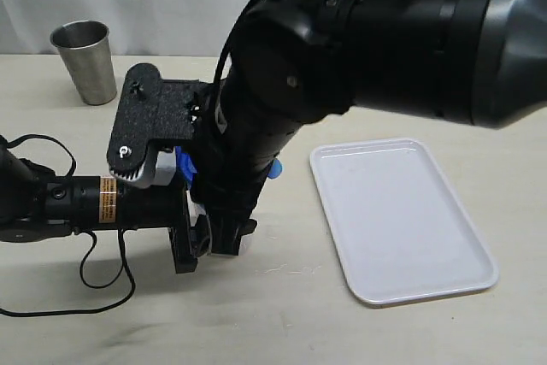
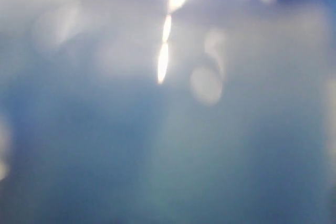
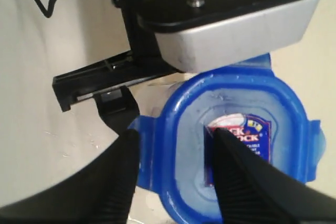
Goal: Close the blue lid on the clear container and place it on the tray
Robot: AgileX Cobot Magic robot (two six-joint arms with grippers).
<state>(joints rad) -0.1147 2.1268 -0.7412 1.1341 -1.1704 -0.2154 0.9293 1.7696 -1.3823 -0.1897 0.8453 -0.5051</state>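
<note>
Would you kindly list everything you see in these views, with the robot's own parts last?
steel cup: one, grey, far left of the table.
tray: one, white, right side of the table.
blue lid: one, translucent blue, sticker on top, mid-table under the arms.
table: one, beige, beneath everything.
left arm: one, black, reaching in from the left.
cable: one, black, looping beside it.
right arm: one, black, over the lid.
right fingers: two, black, apart, above the lid.
</note>
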